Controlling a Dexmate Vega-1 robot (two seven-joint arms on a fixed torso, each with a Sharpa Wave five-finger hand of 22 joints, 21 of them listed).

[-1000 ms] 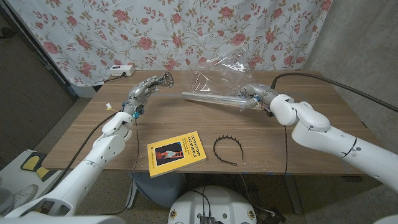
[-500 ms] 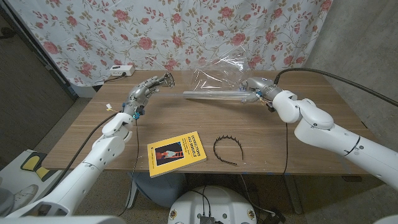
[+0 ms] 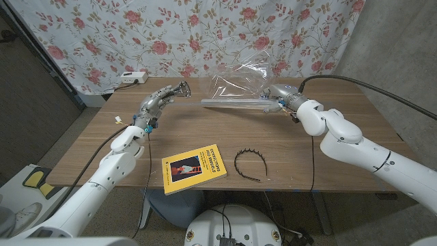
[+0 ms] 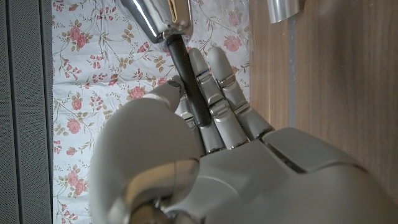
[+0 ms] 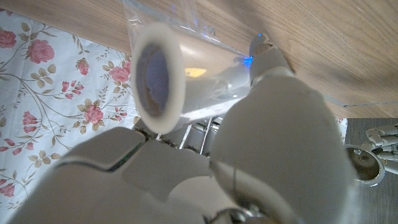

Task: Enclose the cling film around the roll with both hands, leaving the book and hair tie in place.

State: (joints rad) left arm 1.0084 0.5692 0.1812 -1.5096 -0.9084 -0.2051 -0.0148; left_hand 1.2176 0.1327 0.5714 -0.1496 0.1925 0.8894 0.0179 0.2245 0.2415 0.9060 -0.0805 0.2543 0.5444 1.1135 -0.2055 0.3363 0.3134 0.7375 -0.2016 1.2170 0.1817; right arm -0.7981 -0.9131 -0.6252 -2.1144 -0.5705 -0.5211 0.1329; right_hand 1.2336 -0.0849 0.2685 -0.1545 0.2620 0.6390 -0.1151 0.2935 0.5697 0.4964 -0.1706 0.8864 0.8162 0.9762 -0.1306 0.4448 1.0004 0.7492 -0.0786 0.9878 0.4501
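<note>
Our right hand (image 3: pixel 276 96) grips one end of the roll (image 3: pixel 235 104) above the bench's (image 3: pixel 328 164) far side, cling film (image 3: pixel 239 80) billowing loose behind it. Our left hand (image 3: pixel 162 97) hovers nearby, fingers closed around a thin dark rod. We should bring it to the free end, then turn steadily, well clear of the book (image 3: pixel 194 167) and headband (image 3: pixel 248 162).
</note>
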